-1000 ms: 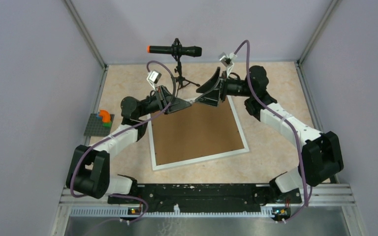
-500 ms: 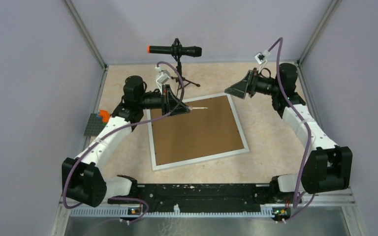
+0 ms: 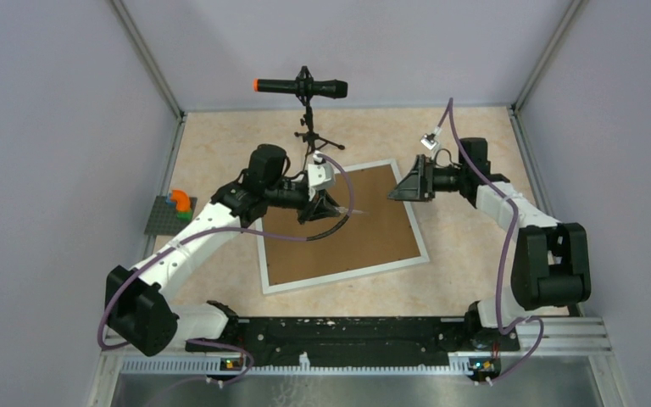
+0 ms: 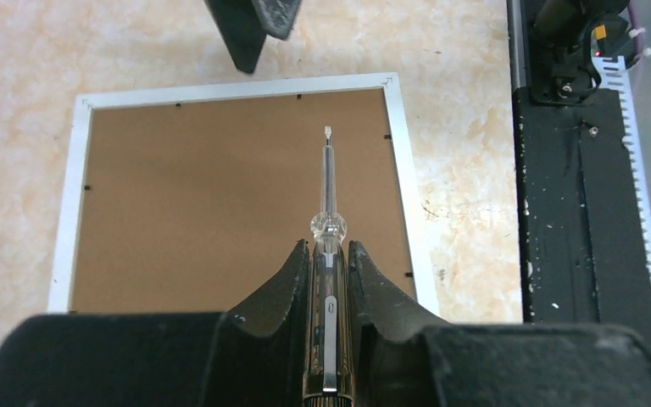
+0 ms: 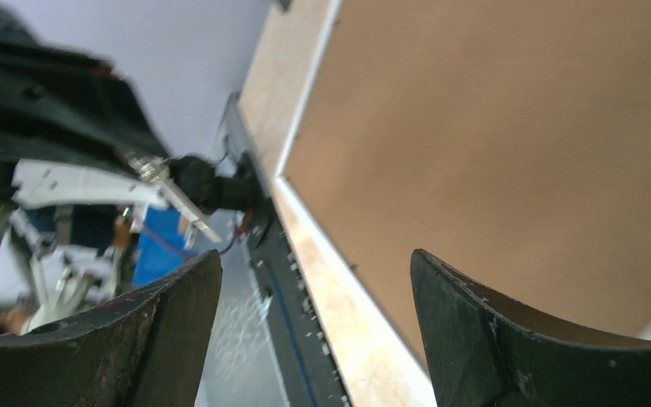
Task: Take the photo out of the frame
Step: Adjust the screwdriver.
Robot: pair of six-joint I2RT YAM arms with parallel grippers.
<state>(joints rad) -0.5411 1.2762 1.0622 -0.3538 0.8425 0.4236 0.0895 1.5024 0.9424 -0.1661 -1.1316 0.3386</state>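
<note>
The frame (image 3: 356, 242) lies face down near the middle of the table (image 3: 466, 254), turned a little askew. Its brown backing board (image 4: 220, 203) faces up inside the thin white border, with small dark clips (image 4: 177, 105) spaced along the board's edges. The photo does not show from this side. The left gripper (image 4: 329, 254) hangs above the board with its fingers pinching the clear handle of a screwdriver (image 4: 328, 225). The metal shaft sticks straight out past the fingertips, and its flat tip is over the board, toward the frame's right edge. The right gripper (image 5: 314, 259) is raised over the frame's far right corner, just inside the right border. Its fingers (image 5: 492, 331) are spread wide with nothing between them, and the wrist view shows board, border and the black rail at the table's edge in the gap. The two grippers point toward each other but are apart. At the table's far edge a black microphone (image 3: 299, 86) with an orange end sits on a small tripod (image 3: 309, 127). At the table's left edge lies a grey baseplate (image 3: 163, 222) with coloured bricks (image 3: 181, 202) on it.
</note>
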